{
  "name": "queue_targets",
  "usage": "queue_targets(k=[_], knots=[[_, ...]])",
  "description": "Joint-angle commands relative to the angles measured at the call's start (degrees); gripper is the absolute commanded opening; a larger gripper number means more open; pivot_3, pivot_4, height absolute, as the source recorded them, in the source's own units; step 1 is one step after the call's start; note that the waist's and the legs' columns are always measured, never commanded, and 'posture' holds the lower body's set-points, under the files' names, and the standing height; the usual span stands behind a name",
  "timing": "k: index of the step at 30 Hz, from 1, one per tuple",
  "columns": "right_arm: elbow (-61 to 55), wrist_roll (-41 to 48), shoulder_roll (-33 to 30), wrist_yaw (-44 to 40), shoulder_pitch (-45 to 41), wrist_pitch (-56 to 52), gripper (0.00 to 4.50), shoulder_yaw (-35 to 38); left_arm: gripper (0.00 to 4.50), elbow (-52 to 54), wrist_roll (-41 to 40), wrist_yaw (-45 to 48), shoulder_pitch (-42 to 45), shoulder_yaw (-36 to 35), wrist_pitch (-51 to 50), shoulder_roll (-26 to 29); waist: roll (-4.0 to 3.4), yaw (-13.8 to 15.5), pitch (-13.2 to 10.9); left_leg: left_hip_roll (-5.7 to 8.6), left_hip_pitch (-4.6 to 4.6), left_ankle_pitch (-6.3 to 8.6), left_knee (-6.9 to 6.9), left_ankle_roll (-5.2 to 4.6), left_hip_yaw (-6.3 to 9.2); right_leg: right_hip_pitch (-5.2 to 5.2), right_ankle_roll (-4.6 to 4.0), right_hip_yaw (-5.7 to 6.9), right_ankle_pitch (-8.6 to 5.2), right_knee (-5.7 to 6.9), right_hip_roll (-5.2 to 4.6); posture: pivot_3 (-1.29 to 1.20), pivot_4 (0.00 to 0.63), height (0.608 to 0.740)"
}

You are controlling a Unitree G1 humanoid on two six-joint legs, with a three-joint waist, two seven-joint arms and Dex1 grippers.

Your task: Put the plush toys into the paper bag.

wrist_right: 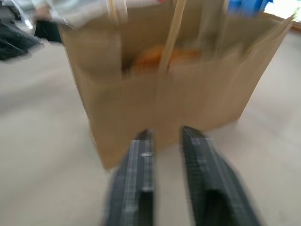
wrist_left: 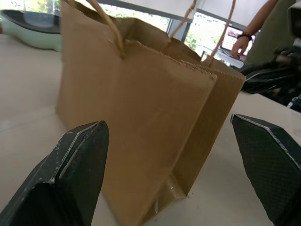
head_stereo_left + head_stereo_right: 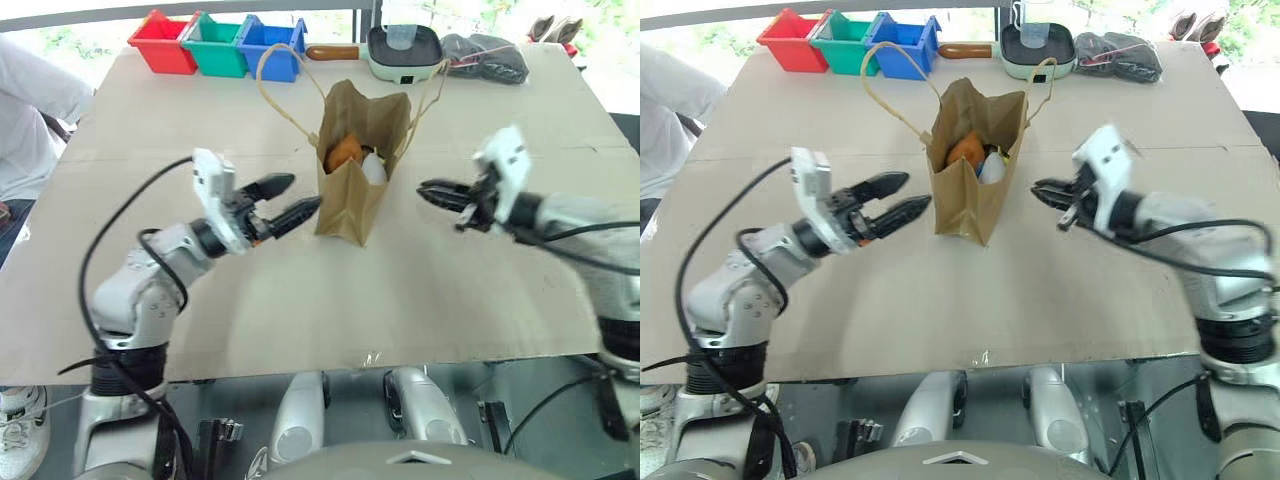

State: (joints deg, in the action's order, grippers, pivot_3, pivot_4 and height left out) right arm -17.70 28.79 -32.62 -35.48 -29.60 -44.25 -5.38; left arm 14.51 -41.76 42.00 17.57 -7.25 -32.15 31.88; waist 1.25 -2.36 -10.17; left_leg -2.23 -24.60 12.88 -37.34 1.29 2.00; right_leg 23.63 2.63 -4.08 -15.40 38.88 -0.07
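The brown paper bag (image 3: 350,205) stands upright in the middle of the table, its two loop handles spread above it. Inside its open top lie the plush toys: the orange-brown one (image 3: 343,153) and, beside it, the white one (image 3: 373,168). My left gripper (image 3: 303,192) hovers open at the bag's left side, its lower fingertip close to the bag wall; the left wrist view shows the bag (image 2: 141,122) between the spread fingers. My right gripper (image 3: 425,190) points at the bag from the right, apart from it, slightly open and holding nothing. The right wrist view shows the bag (image 1: 164,99) just ahead.
Red (image 3: 163,42), green (image 3: 217,45) and blue (image 3: 272,47) bins line the table's far edge, with a pale green pan (image 3: 403,52) and a black cloth bundle (image 3: 487,57) to their right. A person in white (image 3: 25,110) sits at the table's left.
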Motion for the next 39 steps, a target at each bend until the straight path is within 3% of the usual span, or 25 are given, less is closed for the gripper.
queue_targets(k=[1, 4, 12, 20, 24, 26, 27, 29, 32, 35, 36, 39], knots=[[6.0, -4.9, 5.1, 1.3, -3.0, 7.8, 0.02, -2.6, 4.50, 2.6, 2.9, -1.3, 0.6, 2.2, 2.0, -1.5, -0.01, 0.0, 0.0, 0.00, 0.00, 0.00, 0.01, 0.00, 0.01, 0.01, 0.00, 0.00, 0.00, 0.03, 0.01, 0.00, 0.150, 0.740], [13.4, -7.0, 11.3, 0.4, -6.6, 13.0, 0.02, -4.7, 4.50, 2.4, 6.5, -2.5, 2.1, 5.0, 3.7, -3.5, -0.03, 0.0, 0.0, 0.00, -0.01, 0.00, 0.02, 0.01, 0.02, 0.01, -0.01, 0.02, 0.01, 0.02, 0.00, 0.00, 0.150, 0.740], [22.7, -7.0, 20.5, -1.3, -7.8, 18.1, 0.02, -3.7, 4.50, 3.3, 15.3, -12.3, 2.0, 7.4, 6.8, -9.6, -0.01, 0.5, 0.0, 0.02, -0.02, -0.01, 0.01, 0.01, 0.04, -0.02, -0.01, 0.06, 0.02, 0.00, -0.07, 0.00, 0.150, 0.740], [25.4, -9.5, 23.6, -2.7, -7.6, 21.6, 0.02, -4.2, 4.50, -0.1, 21.8, -20.7, 3.1, 6.8, 8.6, -14.4, -0.02, 0.5, 0.0, 0.02, 0.00, -0.01, 0.01, 0.01, 0.08, -0.02, -0.01, 0.08, 0.03, 0.07, -0.05, 0.00, 0.150, 0.740], [17.3, -11.4, 19.6, -3.6, -3.6, 22.7, 0.00, -4.4, 3.36, -1.5, 23.1, -21.1, 2.2, 6.9, 10.1, -16.0, -0.02, 0.9, 0.0, 0.04, -0.03, -0.01, -0.01, 0.01, 0.08, -0.02, 0.00, 0.10, 0.03, 0.05, -0.08, 0.00, 0.150, 0.740], [11.2, -10.6, 16.7, -5.1, -0.7, 22.5, 0.00, -3.7, 2.36, -2.8, 24.1, -21.2, 2.2, 7.2, 11.9, -16.7, -0.02, 1.0, 0.0, 0.05, -0.04, 0.00, -0.02, 0.01, 0.08, -0.02, 0.00, 0.10, 0.03, 0.05, -0.10, 0.00, 0.150, 0.740], [7.3, -8.8, 15.6, -5.6, 1.0, 21.5, 0.39, -2.6, 1.60, -3.5, 24.0, -20.5, 2.5, 6.9, 13.0, -16.6, -0.02, 1.1, 0.0, 0.05, -0.04, 0.00, -0.01, 0.01, 0.08, -0.02, 0.00, 0.10, 0.03, 0.05, -0.10, 0.00, 0.150, 0.740], [-1.5, -5.1, 12.3, -6.8, 5.6, 19.7, 0.78, 0.2, 1.32, -6.2, 22.9, -16.5, 3.6, 5.3, 15.9, -14.9, -0.03, 0.8, 0.0, 0.04, 0.01, 0.00, -0.02, 0.01, 0.05, -0.02, 0.00, 0.06, 0.03, 0.07, -0.07, 0.00, 0.150, 0.740], [-12.7, -1.9, 6.7, -7.2, 12.6, 17.3, 2.05, 4.8, 0.09, -12.3, 18.7, -3.2, 6.9, 2.3, 21.4, -9.4, -0.03, 1.5, 0.0, 0.03, -0.04, 0.00, 0.00, 0.01, 0.18, -0.03, -0.01, 0.18, 0.03, 0.06, -0.04, 0.00, 0.150, 0.740], [-18.9, 0.9, 2.2, -7.1, 17.2, 15.3, 3.41, 8.0, 0.00, -21.6, 14.9, 11.1, 12.0, 0.1, 26.1, -3.7, -0.04, 1.3, 0.0, 0.04, -0.04, 0.00, -0.02, 0.01, 0.12, -0.03, -0.01, 0.17, 0.02, 0.04, -0.04, 0.00, 0.150, 0.740], [-20.2, 2.5, 1.1, -6.8, 18.7, 14.6, 3.67, 10.5, 0.00, -28.1, 14.4, 18.0, 15.9, 0.0, 27.8, -1.6, -0.03, 1.3, 0.0, 0.04, 0.01, 0.00, -0.03, 0.01, 0.07, -0.05, 0.00, 0.13, 0.02, 0.05, -0.04, 0.00, 0.150, 0.740], [-22.1, 5.0, -1.4, -6.2, 21.7, 13.7, 3.67, 15.4, 0.00, -42.8, 13.9, 32.4, 24.9, -0.1, 31.5, 1.4, -0.03, 1.6, 0.0, 0.04, 0.03, -0.01, -0.08, 0.00, 0.13, -0.09, 0.00, 0.17, 0.01, 0.04, 0.03, 0.00, 0.150, 0.740]])
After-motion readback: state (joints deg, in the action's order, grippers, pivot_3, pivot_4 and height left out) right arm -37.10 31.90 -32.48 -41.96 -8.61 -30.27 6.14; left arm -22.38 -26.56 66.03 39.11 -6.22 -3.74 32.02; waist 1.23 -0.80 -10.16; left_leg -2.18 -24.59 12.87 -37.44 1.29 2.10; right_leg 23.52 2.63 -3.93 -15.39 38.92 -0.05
